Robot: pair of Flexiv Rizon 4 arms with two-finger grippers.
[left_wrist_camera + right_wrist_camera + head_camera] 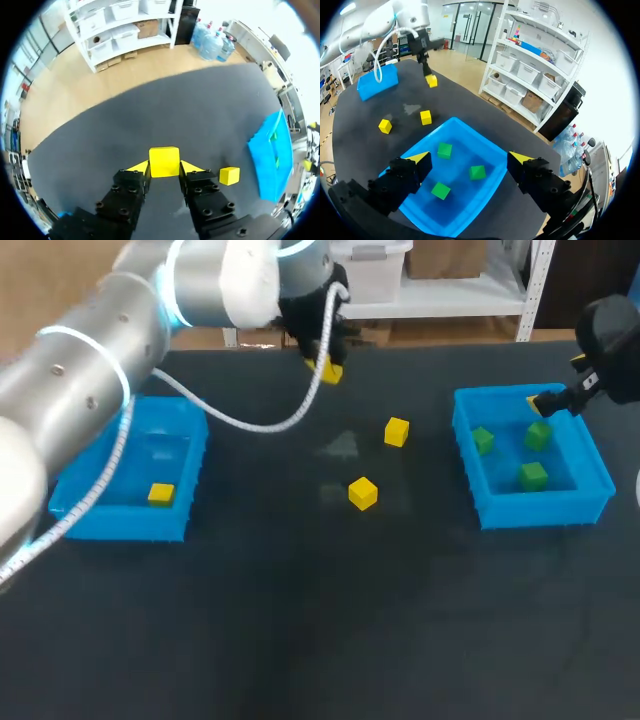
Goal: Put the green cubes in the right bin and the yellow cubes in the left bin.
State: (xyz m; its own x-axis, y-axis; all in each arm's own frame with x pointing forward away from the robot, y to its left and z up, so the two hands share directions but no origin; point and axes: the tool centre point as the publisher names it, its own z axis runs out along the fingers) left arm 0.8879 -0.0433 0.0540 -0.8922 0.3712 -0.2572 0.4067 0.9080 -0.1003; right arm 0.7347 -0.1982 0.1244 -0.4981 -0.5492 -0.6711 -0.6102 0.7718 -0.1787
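Bright, even overhead light. Pale glare patches on table (340, 445) beside left gripper (326, 368); soft shadow under loose yellow cube (363, 493) nearby.

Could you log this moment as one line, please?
left tool: shut on yellow cube; right tool: open over right bin; three green cubes inside; two yellow cubes loose

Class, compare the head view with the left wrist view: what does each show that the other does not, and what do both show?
Only the head view: the left blue plastic bin, with a small yellow cube inside it. Only the left wrist view: the left gripper's yellow tips touching two opposite sides of the held yellow cube. Both: that held cube, the right blue plastic bin and a loose yellow cube.
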